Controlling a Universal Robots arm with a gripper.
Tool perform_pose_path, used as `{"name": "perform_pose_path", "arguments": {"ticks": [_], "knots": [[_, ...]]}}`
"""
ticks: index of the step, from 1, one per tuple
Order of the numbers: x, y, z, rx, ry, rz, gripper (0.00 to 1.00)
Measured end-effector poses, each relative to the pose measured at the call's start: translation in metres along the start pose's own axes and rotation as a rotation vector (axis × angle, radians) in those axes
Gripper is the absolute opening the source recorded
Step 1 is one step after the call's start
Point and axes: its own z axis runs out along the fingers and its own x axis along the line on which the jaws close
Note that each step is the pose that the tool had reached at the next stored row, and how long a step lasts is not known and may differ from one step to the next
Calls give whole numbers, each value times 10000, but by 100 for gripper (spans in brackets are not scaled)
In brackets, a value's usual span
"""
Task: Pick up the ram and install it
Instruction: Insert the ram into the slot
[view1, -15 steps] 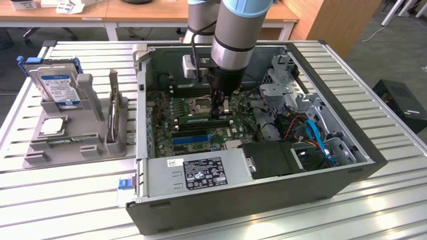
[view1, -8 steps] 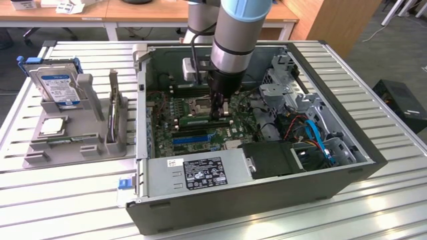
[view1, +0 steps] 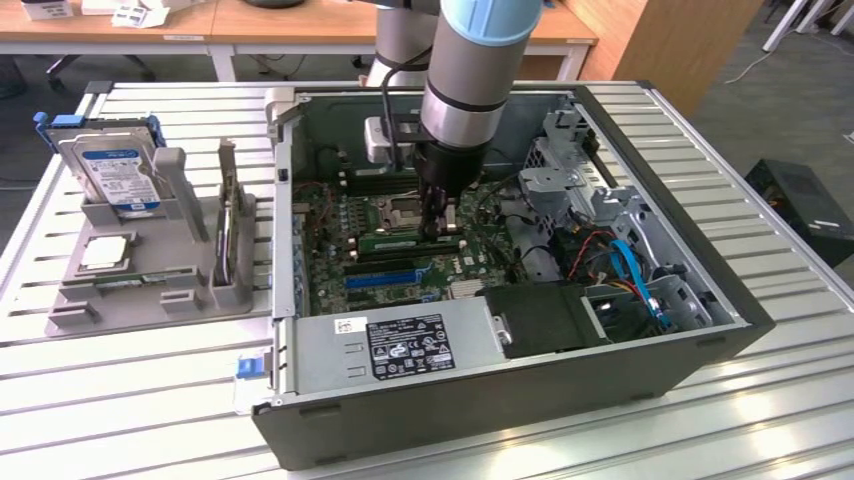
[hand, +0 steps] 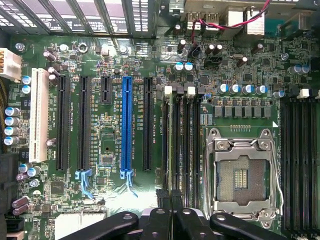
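claw (view1: 435, 230) clamped on ram (view1: 387, 241) | ram btwn tips, at mobo slots (hand: 182, 145)

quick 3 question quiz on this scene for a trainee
1. True or false: the gripper is down inside the case.
2. Which stands in the tray? A hard drive; B keyboard; C fan.
3. Fill in: the one coloured long slot on the board is ____.
Key: 1 true; 2 A; 3 blue.
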Motion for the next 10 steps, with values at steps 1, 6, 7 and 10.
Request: {"name": "perform_pose_path", "arguments": {"ticks": [1,6,7,10], "knots": [[0,0,2,0,0,0,12],[0,-4,8,0,-1,2,12],[0,-6,8,0,-1,0,12],[0,-7,12,0,-1,0,12]]}}
